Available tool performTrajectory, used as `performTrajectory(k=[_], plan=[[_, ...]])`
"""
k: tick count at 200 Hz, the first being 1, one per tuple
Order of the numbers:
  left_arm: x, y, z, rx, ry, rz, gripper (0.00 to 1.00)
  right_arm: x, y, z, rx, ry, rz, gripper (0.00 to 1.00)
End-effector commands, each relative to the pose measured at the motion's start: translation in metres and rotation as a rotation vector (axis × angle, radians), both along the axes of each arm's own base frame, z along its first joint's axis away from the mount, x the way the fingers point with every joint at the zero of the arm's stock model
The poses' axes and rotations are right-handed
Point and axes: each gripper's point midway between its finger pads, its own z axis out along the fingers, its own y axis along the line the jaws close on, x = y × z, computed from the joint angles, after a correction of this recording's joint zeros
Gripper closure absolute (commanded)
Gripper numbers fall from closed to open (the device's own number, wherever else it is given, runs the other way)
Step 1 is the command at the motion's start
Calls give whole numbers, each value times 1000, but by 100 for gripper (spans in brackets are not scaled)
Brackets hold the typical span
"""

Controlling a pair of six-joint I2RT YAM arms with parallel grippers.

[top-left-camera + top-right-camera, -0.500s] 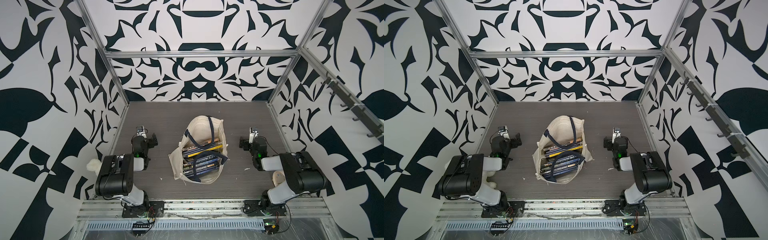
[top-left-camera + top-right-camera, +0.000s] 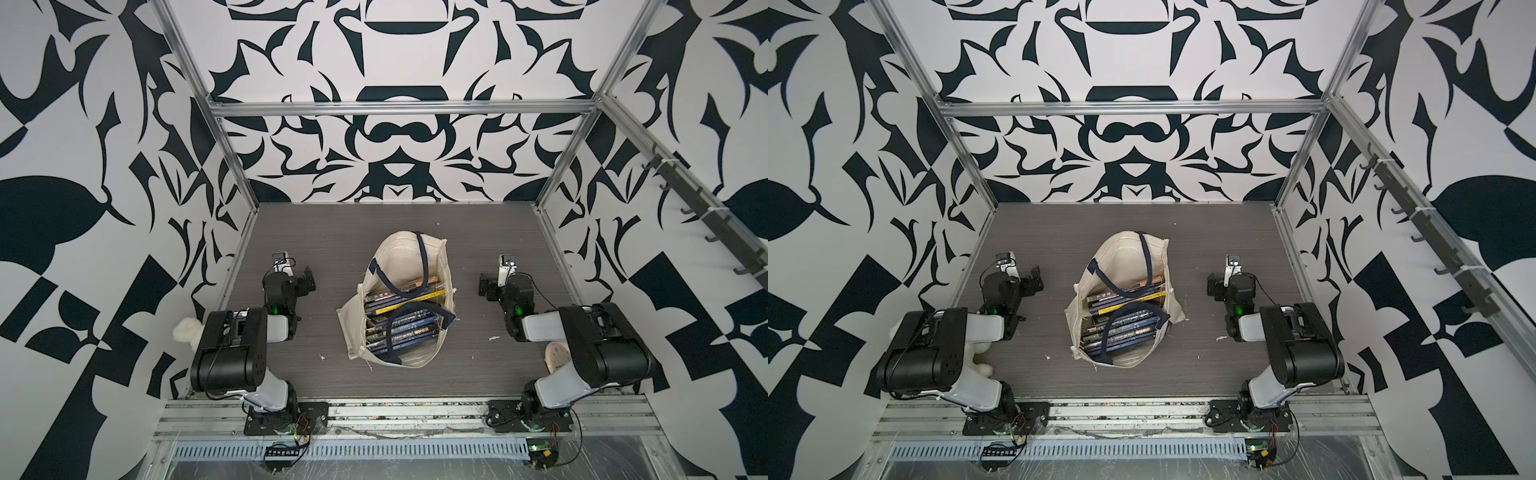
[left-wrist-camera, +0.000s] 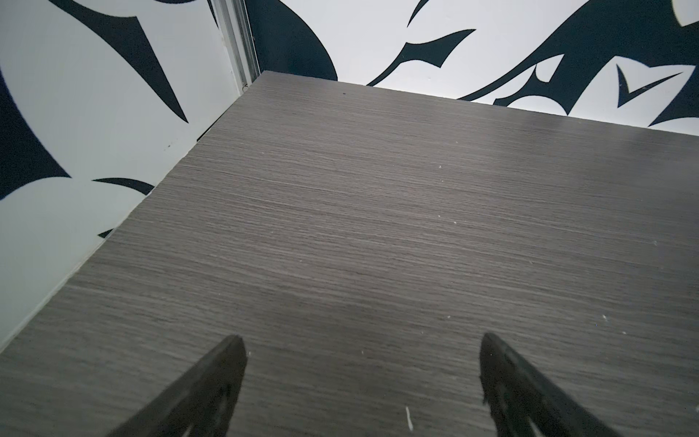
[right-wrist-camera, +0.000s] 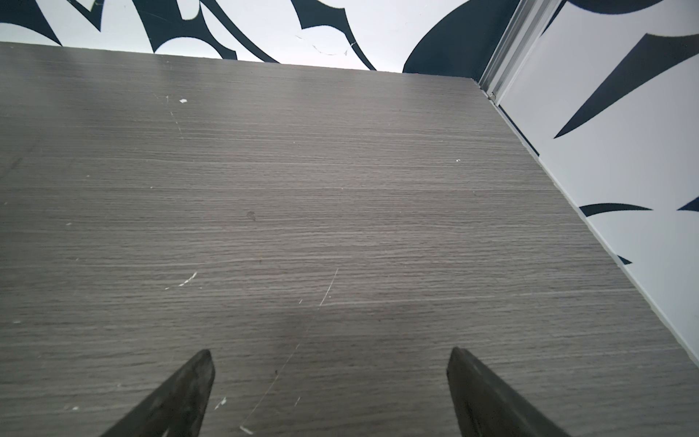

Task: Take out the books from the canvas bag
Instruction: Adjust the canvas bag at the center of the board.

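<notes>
The cream canvas bag (image 2: 399, 257) (image 2: 1125, 257) lies open at the middle of the grey table, mouth towards the front, with navy handles draped over its contents. Several books (image 2: 401, 328) (image 2: 1125, 324), mostly dark blue with one yellow edge, are stacked inside it. My left gripper (image 2: 307, 278) (image 2: 1034, 280) hovers open to the left of the bag, well apart from it. My right gripper (image 2: 484, 284) (image 2: 1212, 286) is open to the bag's right, also apart. In the wrist views, left gripper (image 3: 362, 336) and right gripper (image 4: 331, 350) show only bare table between spread fingers.
A white plush toy (image 2: 187, 330) (image 2: 980, 361) sits behind my left arm by the wall. A round beige object (image 2: 557, 357) lies under my right arm. Patterned walls close in three sides, a hook rail (image 2: 685, 199) runs along the right one. Small white scraps (image 2: 494, 337) dot the table.
</notes>
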Motion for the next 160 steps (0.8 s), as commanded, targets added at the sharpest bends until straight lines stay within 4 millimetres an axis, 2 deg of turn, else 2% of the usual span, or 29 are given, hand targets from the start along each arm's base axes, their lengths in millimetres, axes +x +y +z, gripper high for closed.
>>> performTrajectory(k=[1,135,148,160], plan=[[2,0,1,8,2,-8,1,5,3,11,0,-37,9,0],[2,0,1,7,1,-9,1,5,3,11,0,-37,9,0],[1,4,3,5,-13,16,1,5,3,12,3,-43,9,0],[-1,1,15,18,-44,21,1,5,1,22,2,-54,-9,0]])
